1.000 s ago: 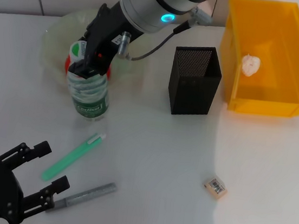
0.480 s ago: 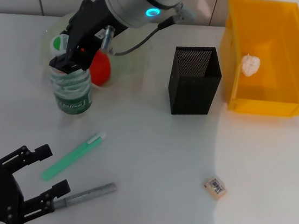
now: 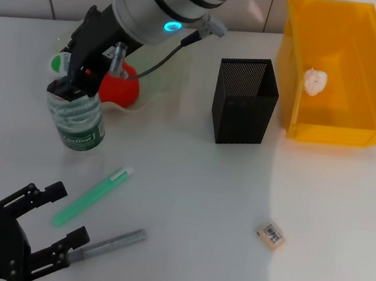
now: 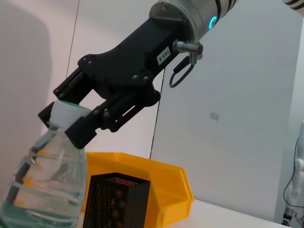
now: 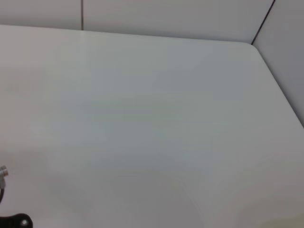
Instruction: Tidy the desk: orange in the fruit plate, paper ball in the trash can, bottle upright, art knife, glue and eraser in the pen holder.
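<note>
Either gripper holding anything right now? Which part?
Right gripper grips the bottle by its cap end. Left gripper is open, holding nothing.

Right gripper (image 3: 67, 88) clamped — left gripper (image 3: 44, 222) spread.

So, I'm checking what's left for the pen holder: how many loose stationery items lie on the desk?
3: green glue stick and grey art knife near the left claw; small beige eraser toward the right.

R gripper (image 3: 67, 88) w/ bottle (image 3: 77, 119) slid further left, uncovering orange (image 3: 120, 88).
</note>
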You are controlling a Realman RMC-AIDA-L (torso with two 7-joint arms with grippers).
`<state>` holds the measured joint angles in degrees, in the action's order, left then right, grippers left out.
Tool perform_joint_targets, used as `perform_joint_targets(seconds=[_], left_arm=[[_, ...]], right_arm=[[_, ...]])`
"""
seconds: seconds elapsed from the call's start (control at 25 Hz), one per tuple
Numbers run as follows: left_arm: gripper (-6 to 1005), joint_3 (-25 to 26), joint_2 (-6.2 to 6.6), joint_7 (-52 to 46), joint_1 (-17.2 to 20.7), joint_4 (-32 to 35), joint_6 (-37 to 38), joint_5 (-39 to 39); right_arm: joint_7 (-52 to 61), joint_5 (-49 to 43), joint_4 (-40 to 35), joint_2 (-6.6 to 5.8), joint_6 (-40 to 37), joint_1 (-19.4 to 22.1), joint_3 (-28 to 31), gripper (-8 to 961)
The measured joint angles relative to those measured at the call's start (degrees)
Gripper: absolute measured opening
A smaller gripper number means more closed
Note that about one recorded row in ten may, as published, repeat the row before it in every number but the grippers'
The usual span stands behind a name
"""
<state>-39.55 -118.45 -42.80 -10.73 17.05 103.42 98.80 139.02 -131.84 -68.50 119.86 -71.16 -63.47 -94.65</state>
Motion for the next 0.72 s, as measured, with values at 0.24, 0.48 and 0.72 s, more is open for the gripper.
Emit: perform_joint_targets(seconds=[0.24, 0.48, 0.72], left_arm=[[785, 0.0, -0.02, 0.0, 0.0, 0.0, 0.1, 0.0], [786, 0.0, -0.02, 0.0, 0.0, 0.0, 0.2, 0.0], [786, 0.0, -0.03, 0.0, 0.0, 0.0, 0.5, 0.0]], right_arm=[[-0.1, 1.3, 2.4, 0.02, 1.3, -1.3, -0.8, 437], [-0.8, 2.3, 5.5, 0.03, 2.9, -2.1, -1.3, 437], [-1.0, 2.4, 6.4, 0.03, 3.5, -2.3, -1.3, 437]])
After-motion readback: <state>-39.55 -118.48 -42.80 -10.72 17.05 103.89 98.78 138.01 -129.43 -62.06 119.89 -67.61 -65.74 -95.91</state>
